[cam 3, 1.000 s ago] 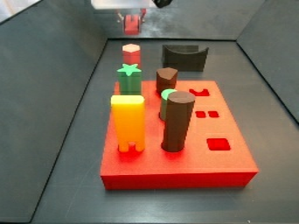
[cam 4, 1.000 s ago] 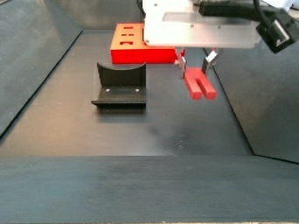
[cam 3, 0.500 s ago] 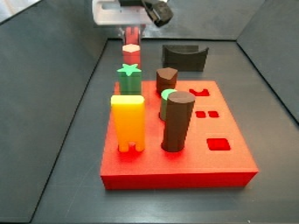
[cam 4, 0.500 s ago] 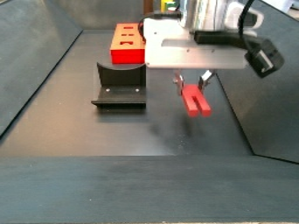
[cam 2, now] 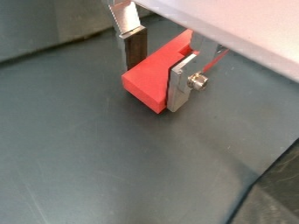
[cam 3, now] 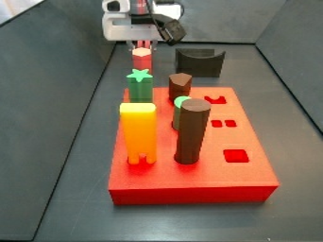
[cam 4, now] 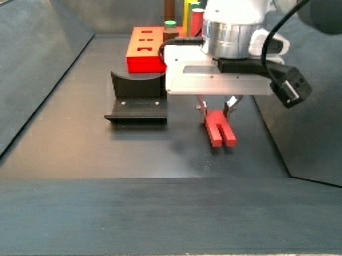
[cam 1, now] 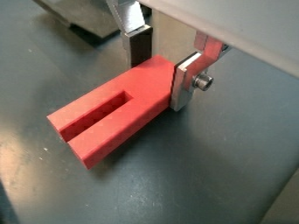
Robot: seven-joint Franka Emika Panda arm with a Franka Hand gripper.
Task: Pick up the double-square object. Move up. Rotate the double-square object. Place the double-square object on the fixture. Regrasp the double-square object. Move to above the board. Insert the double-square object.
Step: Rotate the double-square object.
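Gripper: the gripper [cam 1: 163, 54] sits low over the dark floor, to the side of the fixture, its silver fingers [cam 2: 181, 80] down either side of the red bar.
Jaws: pinching the double-square object [cam 1: 111, 110] across its width near one end; both wrist views show the plates flush against its sides.
Double-square object: a red-pink bar with a lengthwise groove, grooved end pointing away from the fingers; in a side view [cam 4: 217, 127] it lies along the floor just under the gripper.
Contact with floor: looks to be resting on it or a hair above — hard to say from these angles.
Fixture: the fixture [cam 4: 136, 97] is a dark bracket, beside the bar and apart from it; in a side view [cam 3: 199, 62] it stands beyond the far edge of the board.
Board: the board [cam 3: 240, 175] is a red slab carrying upright pegs, well away from the gripper; its end shows behind the fixture [cam 4: 144, 52].
Pegs: a yellow-orange peg [cam 3: 138, 133], a brown cylinder peg [cam 3: 191, 130] and a green star-topped peg [cam 3: 139, 83] stand upright in the board.
Arm: the wrist body [cam 3: 134, 17] is at the back of the scene, past the pegs.
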